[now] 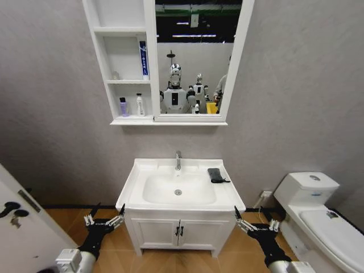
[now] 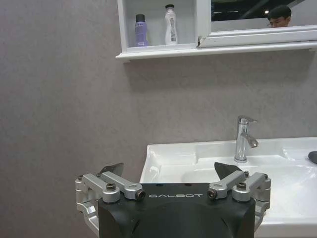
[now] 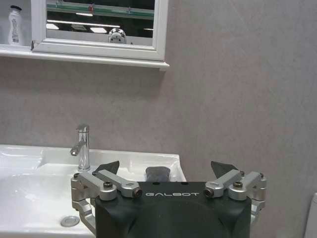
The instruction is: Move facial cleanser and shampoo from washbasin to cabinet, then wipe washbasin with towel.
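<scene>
Cabinet (image 1: 122, 62) on wall: purple bottle (image 1: 123, 107), white bottle (image 1: 140, 105) on bottom shelf. Washbasin (image 1: 136, 176) below, towel (image 1: 215, 174) on rim right of faucet (image 1: 178, 160). Left hand (image 1: 104, 218), right hand (image 1: 255, 223) low, fingers apart, empty; "GALBOT" on both.

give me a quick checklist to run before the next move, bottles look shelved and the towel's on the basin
1. Bottles off the washbasin: ok, the purple bottle and white bottle stand in the bottom compartment of the cabinet.
2. Towel ready: ok, it lies on the basin's rim on the robot's right of the faucet.
3. Right gripper free: ok, open, empty, low by the basin's front right corner.
4. Left gripper free: ok, open, empty, low by the front left corner.
5. Bowl wiped: cannot tell.
</scene>
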You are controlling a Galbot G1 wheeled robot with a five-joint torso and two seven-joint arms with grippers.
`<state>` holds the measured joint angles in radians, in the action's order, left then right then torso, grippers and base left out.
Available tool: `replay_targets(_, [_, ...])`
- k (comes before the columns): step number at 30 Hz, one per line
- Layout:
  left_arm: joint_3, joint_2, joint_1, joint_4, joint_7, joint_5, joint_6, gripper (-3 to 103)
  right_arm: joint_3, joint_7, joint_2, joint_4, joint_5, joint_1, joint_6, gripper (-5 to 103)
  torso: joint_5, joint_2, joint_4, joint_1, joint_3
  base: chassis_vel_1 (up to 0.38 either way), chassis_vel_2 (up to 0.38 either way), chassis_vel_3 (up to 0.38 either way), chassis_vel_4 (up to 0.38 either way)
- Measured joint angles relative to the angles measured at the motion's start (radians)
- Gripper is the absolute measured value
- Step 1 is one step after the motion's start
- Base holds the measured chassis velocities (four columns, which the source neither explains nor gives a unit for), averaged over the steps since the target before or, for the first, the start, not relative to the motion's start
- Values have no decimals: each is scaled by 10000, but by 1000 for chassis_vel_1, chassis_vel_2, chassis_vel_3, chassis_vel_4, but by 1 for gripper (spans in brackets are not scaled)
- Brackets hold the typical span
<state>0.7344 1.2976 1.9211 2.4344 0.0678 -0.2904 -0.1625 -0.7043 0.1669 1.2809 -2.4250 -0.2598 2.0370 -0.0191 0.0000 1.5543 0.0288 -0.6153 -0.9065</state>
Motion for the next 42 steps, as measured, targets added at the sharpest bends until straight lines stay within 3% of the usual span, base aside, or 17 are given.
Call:
replay_targets(4, [-1, 0, 0, 2, -1, 1, 0, 100, -1, 2, -1, 1, 0, 0, 0, 100, 12, 1, 2, 3, 1, 395, -328, -368, 324])
replay_targets(6, [1, 0, 0, 0, 1, 0, 1, 100, 0, 1, 0, -3, 0, 0, 0, 100, -13, 1, -1, 1, 0, 416, -338, -394, 331])
replay_targets(9, [0, 1, 1, 3, 0, 0, 0, 100, 1, 2, 0, -1, 0, 0, 1, 100, 17, 3, 3, 4, 1, 416, -305, -375, 320])
replay_targets(10, [1, 1, 1, 0, 0, 0, 0, 100, 1, 2, 0, -3, 0, 0, 0, 100, -13, 4, 0, 5, 3, 289, -334, -354, 318])
replay_targets(12, [1, 1, 2, 1, 0, 1, 0, 100, 1, 1, 0, -6, 0, 1, -1, 100, -13, 4, -1, 5, 3, 289, -306, -318, 318])
replay_targets(13, [0, 1, 3, 1, 0, 0, 0, 100, 0, 2, -1, -4, 0, 0, 0, 100, 8, 4, 0, 7, 2, 316, -279, -276, 273])
replay_targets(15, [0, 1, 3, 2, 0, 0, 0, 100, 0, 3, -1, -3, 0, 0, -1, 100, 13, 2, 2, 3, 0, 256, -275, -276, 263])
replay_targets(18, [0, 0, 1, 1, 0, 1, 0, 100, 0, 2, 0, -5, 0, 0, -1, 100, -12, 3, 1, 2, 1, 212, -275, -194, 249])
replay_targets(19, [1, 1, 3, 1, 0, 0, 0, 100, 1, 2, 0, -3, 0, 0, -1, 100, 6, 1, -1, 2, 0, 179, -207, -152, 184])
replay_targets(42, [0, 0, 0, 1, 0, 0, 0, 100, 1, 2, -1, -1, 0, -2, -1, 100, 2, -2, 0, -3, -1, 5, -38, -10, 36])
